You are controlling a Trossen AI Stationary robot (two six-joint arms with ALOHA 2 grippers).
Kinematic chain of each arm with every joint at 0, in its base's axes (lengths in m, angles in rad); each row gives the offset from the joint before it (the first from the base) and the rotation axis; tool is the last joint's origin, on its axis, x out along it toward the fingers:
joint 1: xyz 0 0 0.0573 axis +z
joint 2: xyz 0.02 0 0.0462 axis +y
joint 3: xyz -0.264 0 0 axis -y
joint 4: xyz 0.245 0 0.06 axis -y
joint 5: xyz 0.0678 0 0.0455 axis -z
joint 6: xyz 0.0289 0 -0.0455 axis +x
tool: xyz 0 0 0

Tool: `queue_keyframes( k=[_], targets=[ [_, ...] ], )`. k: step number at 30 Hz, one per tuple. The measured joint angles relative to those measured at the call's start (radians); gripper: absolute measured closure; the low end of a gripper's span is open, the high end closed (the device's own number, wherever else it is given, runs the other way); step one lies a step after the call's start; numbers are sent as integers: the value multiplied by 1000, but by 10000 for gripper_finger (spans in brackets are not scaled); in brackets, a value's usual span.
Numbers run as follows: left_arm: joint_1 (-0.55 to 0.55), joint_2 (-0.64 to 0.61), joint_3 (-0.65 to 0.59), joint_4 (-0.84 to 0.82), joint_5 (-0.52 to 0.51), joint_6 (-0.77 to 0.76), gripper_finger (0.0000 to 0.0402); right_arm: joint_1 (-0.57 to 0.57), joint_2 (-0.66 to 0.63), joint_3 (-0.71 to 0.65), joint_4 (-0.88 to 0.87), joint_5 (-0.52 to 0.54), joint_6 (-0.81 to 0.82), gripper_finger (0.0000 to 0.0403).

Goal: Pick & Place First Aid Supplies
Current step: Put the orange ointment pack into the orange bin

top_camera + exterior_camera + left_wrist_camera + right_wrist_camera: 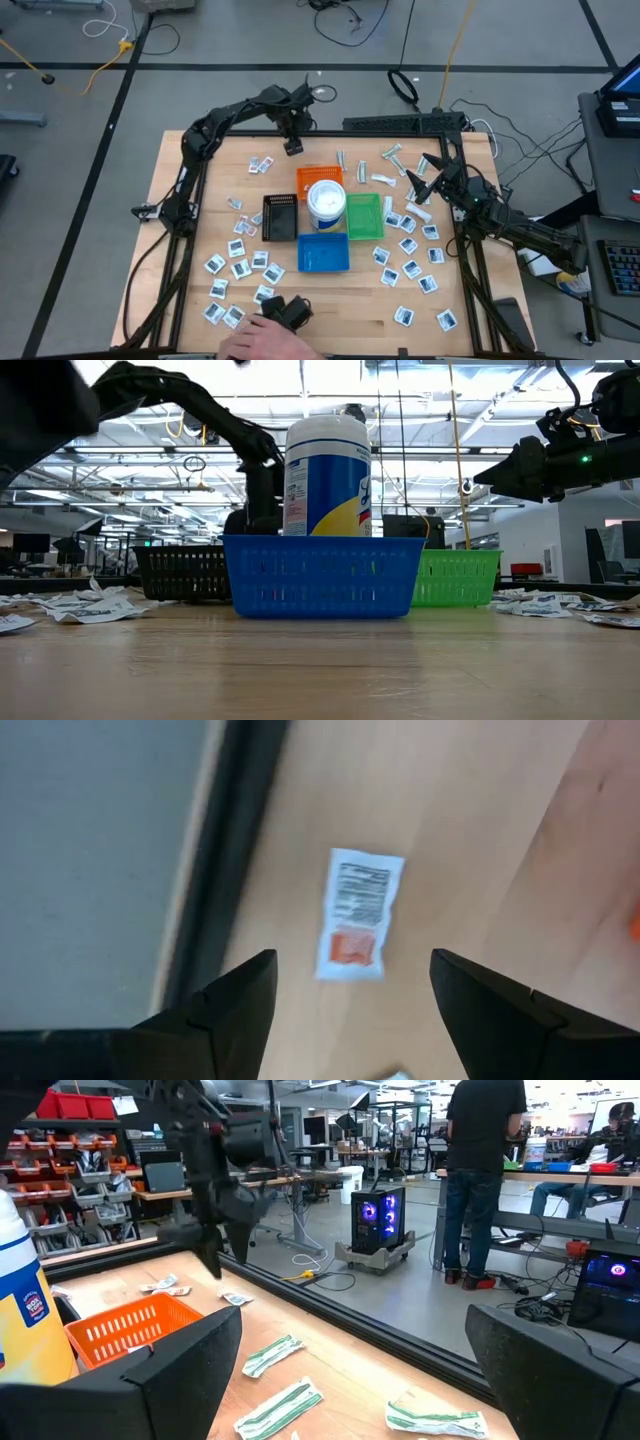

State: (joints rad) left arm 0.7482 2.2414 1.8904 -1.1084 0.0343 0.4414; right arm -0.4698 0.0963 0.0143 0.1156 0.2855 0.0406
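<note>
First aid supplies lie flat on the wooden table [370, 300]: white square packets at the left [240, 268] and right [410, 270], and pale green-white strips [392, 153] at the far right. My left gripper [292, 146] hangs near the far edge, pointing down, open. Below it a white packet with a red mark [358, 915] lies flat, ahead of the open fingers [350, 1010], which do not touch it. My right gripper [425, 185] waits open and level above the right side [350, 1370].
Four trays stand mid-table: orange [303, 178], black [280, 217], green [363, 215], blue [323, 252]. A white tub [326, 203] stands among them. A person's hand [262, 342] with a dark object reaches in at the near edge. The table's far edge [225, 870] runs beside the packet.
</note>
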Motion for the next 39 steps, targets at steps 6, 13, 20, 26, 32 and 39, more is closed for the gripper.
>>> queue_keyframes(
  k=[6, 13, 20, 26, 32, 39],
  targets=[
    [-20, 54, 0, 0, -16, -7, 133, 0, 0, 0, 0, 0, 0, 23],
    [-18, 86, 0, 3, -46, -11, 136, 0, 0, 0, 0, 0, 0, 23],
    [-22, 87, 0, 3, -44, 9, 245, 0, 0, 0, 0, 0, 0, 23],
    [-19, 87, 0, 6, -47, 9, 382, 0, 0, 0, 0, 0, 0, 23],
    [-20, 80, -2, 2, -82, 1, 394, 0, 0, 0, 0, 0, 0, 23],
    [-21, -5, -2, -3, -88, 6, 399, 0, 0, 0, 0, 0, 0, 23]
  ],
)
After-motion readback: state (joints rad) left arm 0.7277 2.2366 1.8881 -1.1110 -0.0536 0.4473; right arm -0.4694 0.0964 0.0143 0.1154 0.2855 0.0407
